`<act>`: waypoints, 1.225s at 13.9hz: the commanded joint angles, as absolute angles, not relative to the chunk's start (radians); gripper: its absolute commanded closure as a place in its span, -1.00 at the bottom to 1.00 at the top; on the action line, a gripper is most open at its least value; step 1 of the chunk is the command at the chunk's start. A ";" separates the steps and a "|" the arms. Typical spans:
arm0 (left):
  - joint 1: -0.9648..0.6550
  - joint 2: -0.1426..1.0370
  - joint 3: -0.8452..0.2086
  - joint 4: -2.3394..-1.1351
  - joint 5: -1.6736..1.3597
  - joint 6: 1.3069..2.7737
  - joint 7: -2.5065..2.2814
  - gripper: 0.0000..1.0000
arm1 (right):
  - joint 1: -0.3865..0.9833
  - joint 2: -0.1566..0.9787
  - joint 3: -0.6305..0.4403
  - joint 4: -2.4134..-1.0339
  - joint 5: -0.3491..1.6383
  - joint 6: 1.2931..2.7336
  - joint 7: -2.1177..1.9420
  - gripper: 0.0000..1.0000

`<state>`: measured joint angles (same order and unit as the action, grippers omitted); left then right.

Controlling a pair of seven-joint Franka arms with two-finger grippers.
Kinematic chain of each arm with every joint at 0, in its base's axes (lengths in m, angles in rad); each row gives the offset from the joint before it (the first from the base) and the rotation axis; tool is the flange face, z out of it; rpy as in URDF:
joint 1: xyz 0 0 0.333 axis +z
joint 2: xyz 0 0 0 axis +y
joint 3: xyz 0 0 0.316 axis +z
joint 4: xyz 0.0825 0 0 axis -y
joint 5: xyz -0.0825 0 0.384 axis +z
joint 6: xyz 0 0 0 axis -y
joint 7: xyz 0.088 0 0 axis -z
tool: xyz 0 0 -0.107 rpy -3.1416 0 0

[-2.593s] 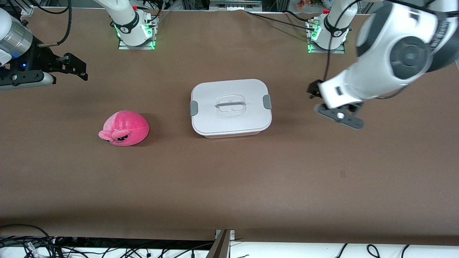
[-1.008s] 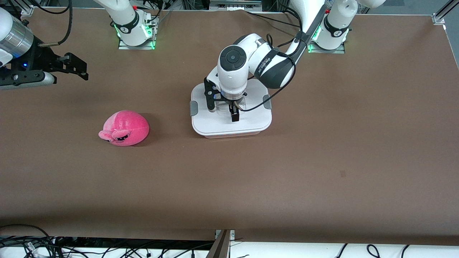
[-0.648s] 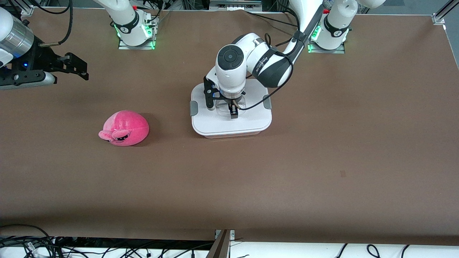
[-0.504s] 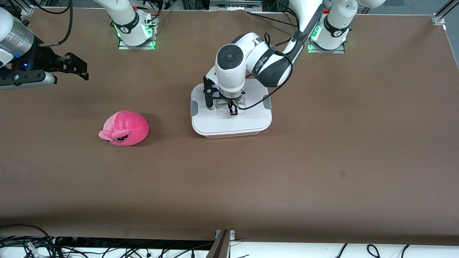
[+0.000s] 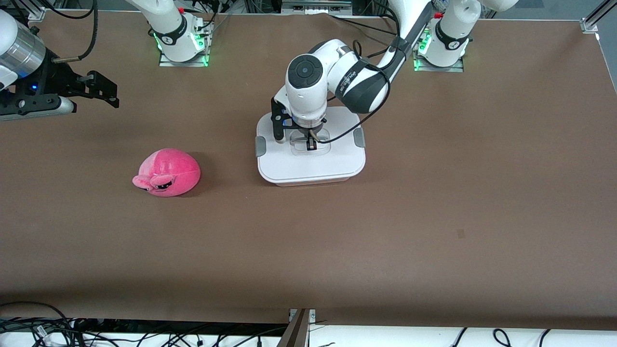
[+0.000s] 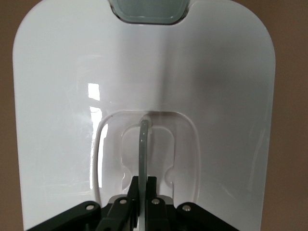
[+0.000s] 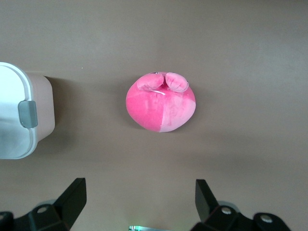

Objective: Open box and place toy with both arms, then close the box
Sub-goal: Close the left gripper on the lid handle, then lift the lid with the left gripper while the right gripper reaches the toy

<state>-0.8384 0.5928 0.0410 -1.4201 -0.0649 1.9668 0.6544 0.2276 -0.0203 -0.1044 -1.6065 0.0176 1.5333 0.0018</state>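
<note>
L gripper (image 5: 311,144) clamped on box (image 5: 311,166) lid handle (image 6: 143,149); R gripper (image 7: 139,199) wide, waiting above toy (image 5: 167,172), beside box.

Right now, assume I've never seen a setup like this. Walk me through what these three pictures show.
These are two white robot arms bolted to a brown table, each ending in a black two-finger gripper.

The wide picture comes from a high camera facing the robots. The other two come from small cameras on each arm's wrist, looking down past the fingers.

On the table sit a pale pink box with its white lid still on, and a pink plush toy beside it, toward the right arm's end.

The left gripper is down on the lid, shut on the clear handle in its centre; its wrist camera shows the fingers pinching that strip.

The right gripper waits open in the air at its end of the table; its camera looks down on the toy.
</note>
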 commanded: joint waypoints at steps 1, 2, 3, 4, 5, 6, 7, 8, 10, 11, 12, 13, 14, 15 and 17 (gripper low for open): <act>-0.848 0.546 0.054 -1.430 -0.041 1.933 0.658 1.00 | 0.227 -0.017 -0.098 -1.586 0.003 1.532 0.012 -0.99; -0.848 0.539 0.054 -1.425 -0.043 1.909 0.657 1.00 | 0.227 -0.017 -0.098 -1.586 0.005 1.535 0.014 -0.99; -0.844 0.520 0.054 -1.422 -0.043 1.879 0.658 1.00 | 0.224 -0.014 -0.100 -1.588 0.018 1.557 0.012 -0.99; -0.836 0.508 0.057 -1.417 -0.043 1.843 0.663 1.00 | 0.227 0.021 -0.100 -1.586 0.018 1.568 0.005 -0.99; -0.827 0.486 0.061 -1.413 -0.043 1.801 0.667 1.00 | 0.233 0.023 -0.098 -1.585 0.011 1.569 0.002 -0.99; -0.804 0.471 0.064 -1.410 -0.043 1.761 0.670 1.00 | 0.232 0.035 -0.100 -1.588 0.018 1.572 -0.002 -0.99; -0.770 0.450 0.064 -1.407 -0.043 1.712 0.670 1.00 | 0.230 0.085 -0.100 -1.591 0.020 1.575 -0.003 -0.99; -0.738 0.434 0.063 -1.407 -0.041 1.662 0.672 1.00 | 0.233 0.159 -0.100 -1.586 0.005 1.575 -0.005 -0.99; -0.689 0.407 0.064 -1.404 -0.041 1.591 0.678 1.00 | 0.248 0.257 -0.100 -1.588 -0.011 1.586 -0.002 -1.00; -0.652 0.394 0.067 -1.404 -0.040 1.562 0.714 1.00 | 0.250 0.267 -0.100 -1.594 -0.008 1.604 -0.005 -0.99; -0.597 0.388 0.067 -1.404 -0.041 1.537 0.771 1.00 | 0.250 0.290 -0.100 -1.614 -0.006 1.643 -0.006 -0.99; -0.527 0.381 0.067 -1.404 -0.040 1.514 0.834 1.00 | 0.250 0.290 -0.098 -1.667 -0.003 1.710 -0.011 -0.99; -0.455 0.376 0.067 -1.404 -0.038 1.502 0.889 1.00 | 0.250 0.288 -0.100 -1.730 -0.002 1.786 -0.014 -0.99; -0.389 0.376 0.067 -1.404 -0.038 1.500 0.943 1.00 | 0.250 0.282 -0.100 -1.782 -0.002 1.842 -0.014 -0.99; -0.266 0.379 0.067 -1.402 -0.032 1.500 1.018 1.00 | 0.249 0.272 -0.101 -1.853 0.003 1.900 -0.015 -0.99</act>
<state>-0.3722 0.3953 0.0866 -1.3990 -0.0497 1.5207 0.9407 0.2485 0.3275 -0.1005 -1.7502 0.0065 1.8381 -0.0027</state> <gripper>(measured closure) 0.930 0.000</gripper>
